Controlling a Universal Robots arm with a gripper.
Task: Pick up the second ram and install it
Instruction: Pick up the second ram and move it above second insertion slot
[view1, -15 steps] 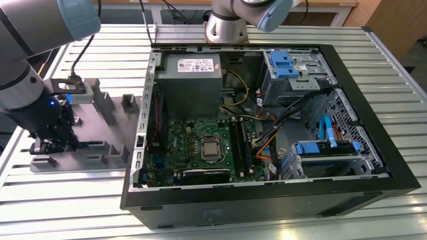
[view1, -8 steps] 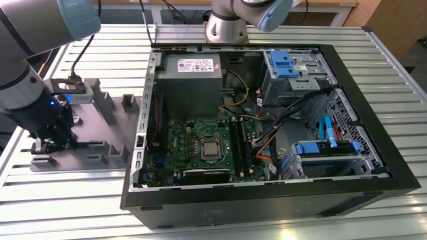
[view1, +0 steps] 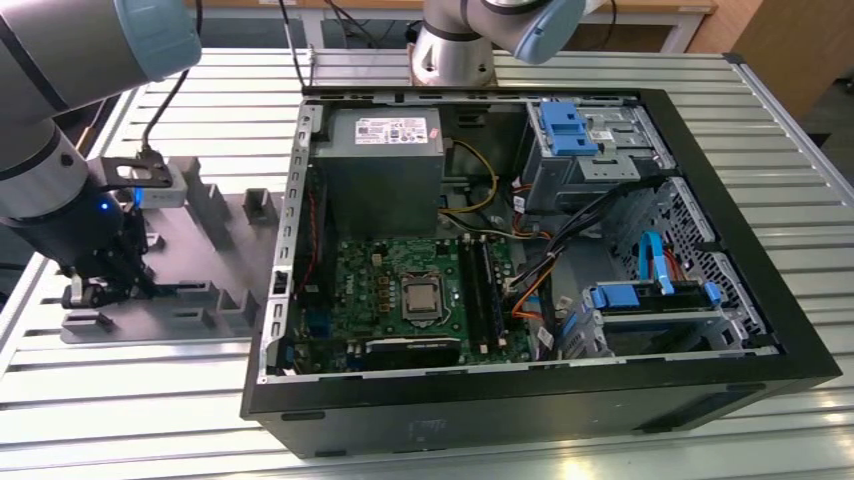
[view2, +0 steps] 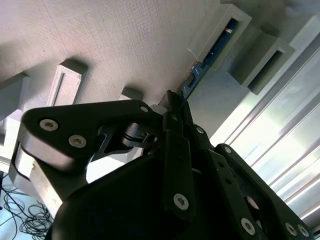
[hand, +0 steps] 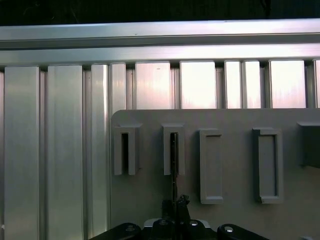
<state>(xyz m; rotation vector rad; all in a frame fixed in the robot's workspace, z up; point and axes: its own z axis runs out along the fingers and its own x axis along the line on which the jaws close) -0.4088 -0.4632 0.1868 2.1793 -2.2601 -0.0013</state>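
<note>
The second ram (view2: 206, 61) is a thin blue board standing on edge in a slotted block of the grey tray (view1: 220, 215). In the first wrist view it is a narrow dark strip (hand: 173, 162) running from that block down between my fingertips. My gripper (view2: 173, 102) is shut on the stick's near end, also seen in the first wrist view (hand: 176, 206). In the exterior view the gripper (view1: 100, 292) sits low over the tray's near left corner, well left of the open computer case. The green motherboard (view1: 400, 290) lies inside the case, with its long black slots (view1: 481, 295) beside the processor.
The black case (view1: 534, 390) lies open on a ribbed metal table (view1: 160, 400). Inside are a grey power supply (view1: 380, 165), blue drive cages (view1: 574, 130) and loose cables (view1: 587, 230). Several upright blocks (hand: 212, 165) stand on the tray around the stick.
</note>
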